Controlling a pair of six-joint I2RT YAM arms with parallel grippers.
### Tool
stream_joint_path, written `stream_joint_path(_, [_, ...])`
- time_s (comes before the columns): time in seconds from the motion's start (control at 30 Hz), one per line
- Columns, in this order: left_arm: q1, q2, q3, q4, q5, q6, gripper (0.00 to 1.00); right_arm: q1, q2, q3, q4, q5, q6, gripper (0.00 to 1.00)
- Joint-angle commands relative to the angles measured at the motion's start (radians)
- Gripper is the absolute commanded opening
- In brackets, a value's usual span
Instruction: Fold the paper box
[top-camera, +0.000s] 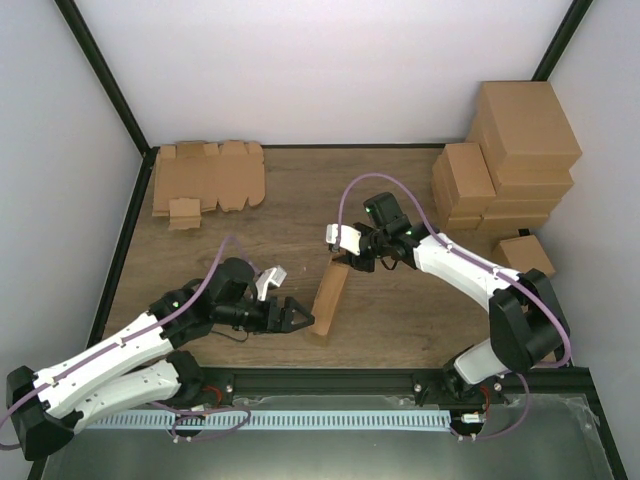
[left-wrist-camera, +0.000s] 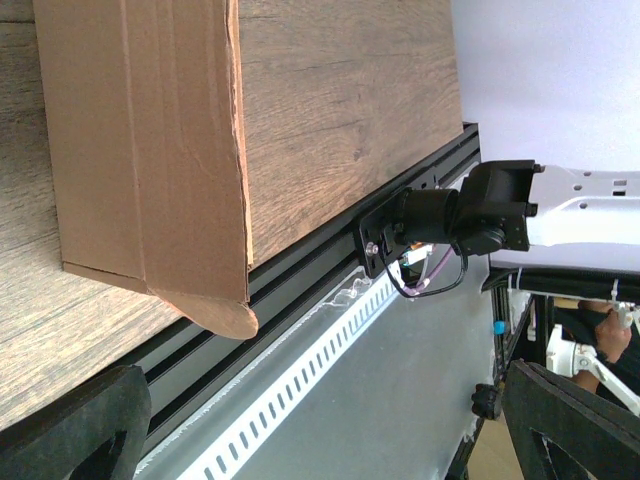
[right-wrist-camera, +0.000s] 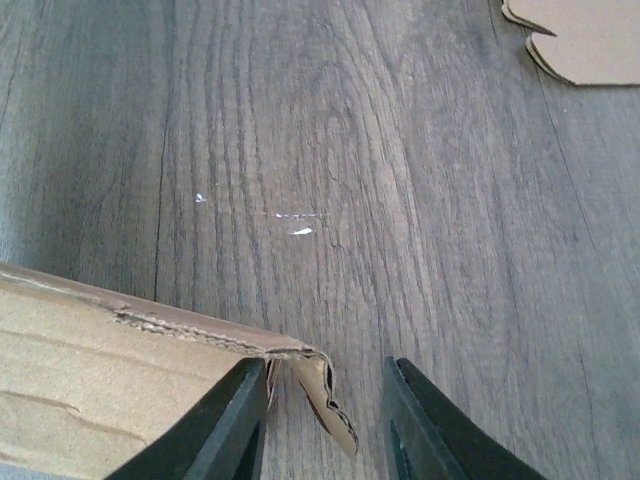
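paper box (top-camera: 330, 295): mid-table, between the two grippers; partly folded into a long narrow shape, near end down on the wood, far end raised and leaning toward the right arm
slotted rail (top-camera: 330, 418): along the near edge of the table (top-camera: 300, 215), in front of both arm bases
left gripper (top-camera: 293, 316): well above the wood, pointing right, just beside the near end of the paper box; fingers (left-wrist-camera: 70, 430) spread wide, nothing between them
near end, left wrist view: plain brown panel with lengthwise creases, a rounded tab (left-wrist-camera: 225, 315) sticking out at one corner
right gripper (top-camera: 352, 262): at the raised far end of the paper box, reaching in from the right
right jaws, wrist view: partly apart; one finger (right-wrist-camera: 230, 425) against the torn-looking edge of the cardboard, a small curled flap (right-wrist-camera: 325, 395) in the gap, clear of the other finger; not pinched
lone folded box (top-camera: 527, 255): on the right side, beside the right arm
flat blanks (top-camera: 205, 178): die-cut brown sheets with notched tabs, lying flat at the far left corner, well apart from the paper box
stack of boxes (top-camera: 515, 150): folded brown boxes piled in the far right corner against the wall
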Motion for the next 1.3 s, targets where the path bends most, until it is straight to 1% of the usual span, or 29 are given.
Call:
stream_joint_path(0.0, [-0.004,-0.002,0.026,0.002,-0.006,-0.004,0.99,-0.006,0.010,0.042,0.002,-0.029,-0.028,0.29])
stream_joint_path(0.23, [-0.003,0.000,0.040,-0.016,-0.045,0.002,0.99,-0.006,0.002,0.047,-0.020,-0.016,-0.014,0.05])
stream_joint_path(0.33, [0.014,-0.009,0.041,-0.029,-0.089,-0.013,1.00,-0.006,-0.014,0.041,-0.027,0.025,0.025,0.01])
stream_joint_path(0.43, [0.062,-0.028,0.055,-0.034,-0.109,0.004,1.00,-0.006,-0.016,0.039,-0.029,0.133,0.096,0.01])
stream_joint_path(0.53, [0.150,-0.012,0.085,-0.042,-0.088,0.061,1.00,-0.010,-0.012,0.033,-0.031,0.233,0.164,0.01])
stream_joint_path(0.63, [0.271,0.039,0.108,-0.024,-0.005,0.136,1.00,-0.033,-0.028,0.026,-0.024,0.254,0.243,0.01])
stream_joint_path(0.73, [0.345,0.088,0.132,0.009,0.035,0.186,1.00,-0.042,-0.074,0.001,0.012,0.257,0.315,0.01])
stream_joint_path(0.8, [0.374,0.128,0.172,0.005,0.021,0.258,1.00,-0.042,-0.098,-0.005,0.021,0.259,0.372,0.01])
stream_joint_path(0.97, [0.434,0.218,0.279,-0.053,-0.098,0.405,1.00,-0.042,-0.149,-0.026,0.010,0.290,0.497,0.01])
stream_joint_path(1.07, [0.474,0.254,0.287,-0.035,-0.102,0.456,1.00,-0.042,-0.169,-0.037,-0.003,0.331,0.574,0.01])
stream_joint_path(1.17, [0.482,0.289,0.284,0.008,-0.126,0.505,1.00,-0.042,-0.178,-0.040,-0.007,0.389,0.680,0.02])
stream_joint_path(1.27, [0.482,0.313,0.280,0.040,-0.117,0.543,1.00,-0.042,-0.173,-0.034,-0.004,0.434,0.806,0.04])
